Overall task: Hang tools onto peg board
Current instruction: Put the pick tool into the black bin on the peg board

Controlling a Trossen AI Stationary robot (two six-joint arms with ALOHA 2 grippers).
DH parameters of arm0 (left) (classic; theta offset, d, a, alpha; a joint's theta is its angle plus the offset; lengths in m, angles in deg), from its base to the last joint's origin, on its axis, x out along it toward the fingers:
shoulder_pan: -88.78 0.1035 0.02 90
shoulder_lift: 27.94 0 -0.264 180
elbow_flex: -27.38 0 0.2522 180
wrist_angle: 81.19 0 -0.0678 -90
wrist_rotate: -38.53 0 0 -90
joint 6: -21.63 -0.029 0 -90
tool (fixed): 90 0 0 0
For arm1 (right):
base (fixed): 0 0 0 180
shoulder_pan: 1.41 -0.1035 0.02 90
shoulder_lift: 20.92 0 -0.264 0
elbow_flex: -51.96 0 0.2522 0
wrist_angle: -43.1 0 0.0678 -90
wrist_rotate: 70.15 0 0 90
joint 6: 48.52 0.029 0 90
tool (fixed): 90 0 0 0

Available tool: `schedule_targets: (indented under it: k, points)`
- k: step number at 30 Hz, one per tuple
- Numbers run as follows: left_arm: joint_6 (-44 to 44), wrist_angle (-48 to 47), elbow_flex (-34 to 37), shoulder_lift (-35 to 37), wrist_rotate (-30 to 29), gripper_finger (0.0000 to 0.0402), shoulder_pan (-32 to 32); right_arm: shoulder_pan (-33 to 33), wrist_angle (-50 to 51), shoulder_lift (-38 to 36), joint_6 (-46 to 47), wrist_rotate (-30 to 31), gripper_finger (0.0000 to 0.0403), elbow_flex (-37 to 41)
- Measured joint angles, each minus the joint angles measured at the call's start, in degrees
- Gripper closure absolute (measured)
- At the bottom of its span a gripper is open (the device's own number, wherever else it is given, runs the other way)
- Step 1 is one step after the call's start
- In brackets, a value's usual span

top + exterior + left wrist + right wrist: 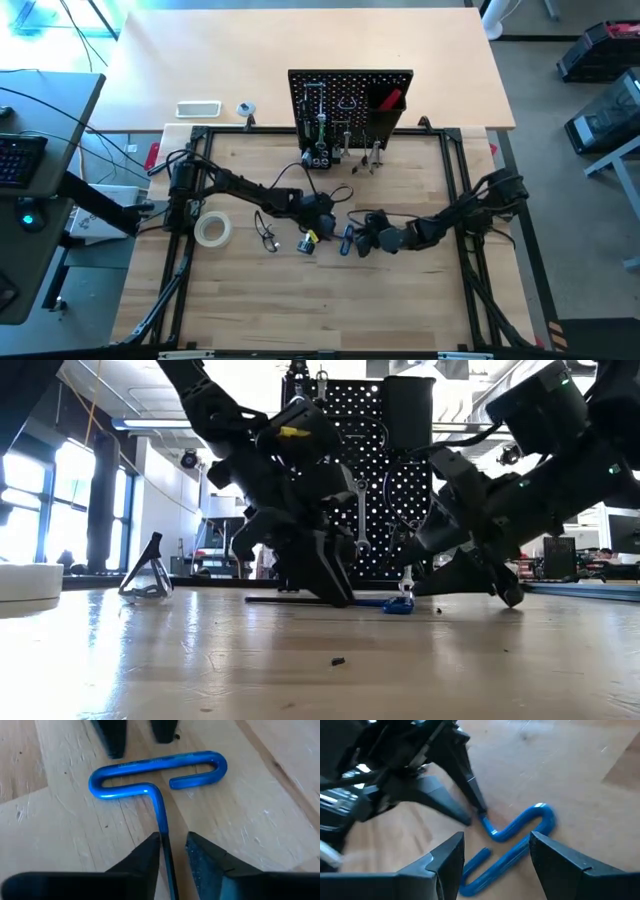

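Now the hex key (157,772) is lying flat mid-table, its shaft running between the left gripper's (173,851) narrowly parted jaws, which are not yet pinching it. Opposite, the right gripper (496,851) is straddling the blue handle, jaws partly open.

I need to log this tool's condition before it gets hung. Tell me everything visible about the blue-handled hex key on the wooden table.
The blue-handled hex key has a glossy blue coated handle bent into a flat loop with one open end, and a thin dark metal shaft running from its middle. It lies flat on the wooden table, in front of the black peg board. The left gripper straddles the shaft, fingers nearly closed on it. The right gripper hovers open over the handle, apparently not touching it.
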Motion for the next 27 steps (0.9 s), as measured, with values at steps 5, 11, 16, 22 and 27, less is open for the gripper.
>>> schedule_targets:
  k: [5,11,16,22,27]
  points:
    - [-0.6,1.0,0.0,-0.2,-0.5,0.0358,0.0,-1.5,-0.1,-0.3,4.5,-1.7,0.0187,-0.1]
    - [-2.8,1.4,0.0,-1.6,-0.5,0.0396,0.1,-3.4,1.0,-0.5,10.8,-3.7,0.0187,-0.2]
    - [-3.0,1.9,0.0,-2.0,-0.7,0.0399,-0.1,-5.1,1.6,-0.6,16.8,-4.3,0.0187,-0.2]
    - [-3.8,4.4,0.2,-1.4,-0.7,0.04,-0.1,-5.8,1.9,-0.7,21.0,-6.1,0.0187,-0.2]
    - [-3.9,5.3,0.2,-1.4,-0.8,0.0401,-0.1,-5.9,2.8,-0.9,24.6,-7.9,0.0187,-0.3]
